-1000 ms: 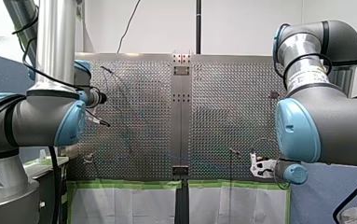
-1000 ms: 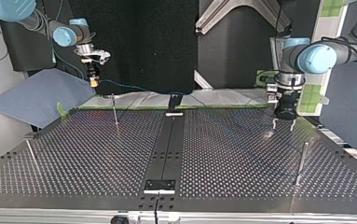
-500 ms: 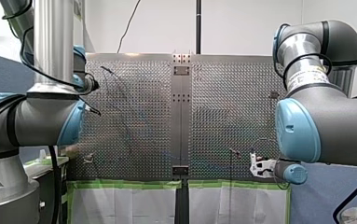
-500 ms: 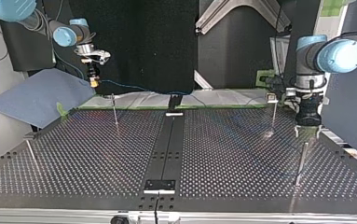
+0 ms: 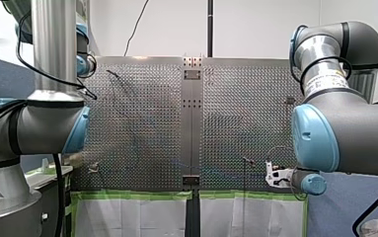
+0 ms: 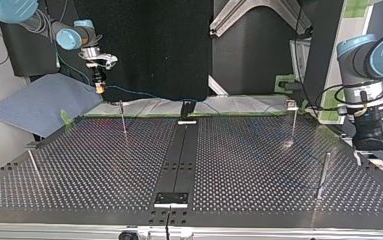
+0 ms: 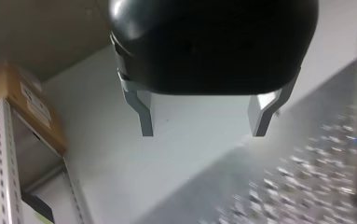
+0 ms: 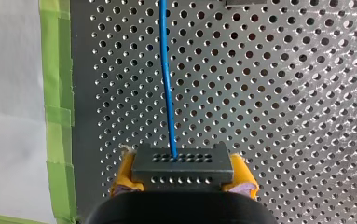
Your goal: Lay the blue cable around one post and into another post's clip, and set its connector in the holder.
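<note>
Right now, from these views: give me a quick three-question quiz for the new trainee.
1. True or false: my left hand is gripping the blue cable.
2. What is clamped in my right hand? A) the dark connector B) a metal post C) nothing
3. Fill in: in the right wrist view, the tape along the edge of the perforated table is ____.
Key: 1 false, it is open and empty. 2 A. 3 green.
</note>
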`<move>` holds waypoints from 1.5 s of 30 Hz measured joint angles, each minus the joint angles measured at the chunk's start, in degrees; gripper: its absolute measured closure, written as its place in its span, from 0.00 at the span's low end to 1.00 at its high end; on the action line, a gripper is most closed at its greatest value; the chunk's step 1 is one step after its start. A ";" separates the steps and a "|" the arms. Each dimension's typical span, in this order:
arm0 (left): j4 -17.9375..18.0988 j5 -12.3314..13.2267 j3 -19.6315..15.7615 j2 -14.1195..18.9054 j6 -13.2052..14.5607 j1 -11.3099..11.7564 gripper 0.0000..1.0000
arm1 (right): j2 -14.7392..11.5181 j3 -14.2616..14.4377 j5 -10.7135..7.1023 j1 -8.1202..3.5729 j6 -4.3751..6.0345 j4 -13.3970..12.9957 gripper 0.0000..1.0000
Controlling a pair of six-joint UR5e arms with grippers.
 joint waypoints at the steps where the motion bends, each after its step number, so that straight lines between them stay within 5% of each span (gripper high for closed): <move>1: -0.51 -0.54 0.55 0.54 0.54 0.06 0.00 | 0.00 0.00 0.01 0.00 0.07 0.00 1.00; 23: -11.19 -11.00 11.22 10.77 11.21 -4.75 0.00 | -0.02 0.00 -0.18 -0.01 0.58 0.00 1.00; 40: -19.41 -18.72 14.77 4.47 19.42 -12.82 0.00 | 0.00 0.00 -0.26 0.24 0.69 0.17 1.00; 45: -21.99 -18.99 14.77 4.01 22.00 -15.34 0.00 | 0.00 0.00 -0.23 0.27 0.79 0.10 1.00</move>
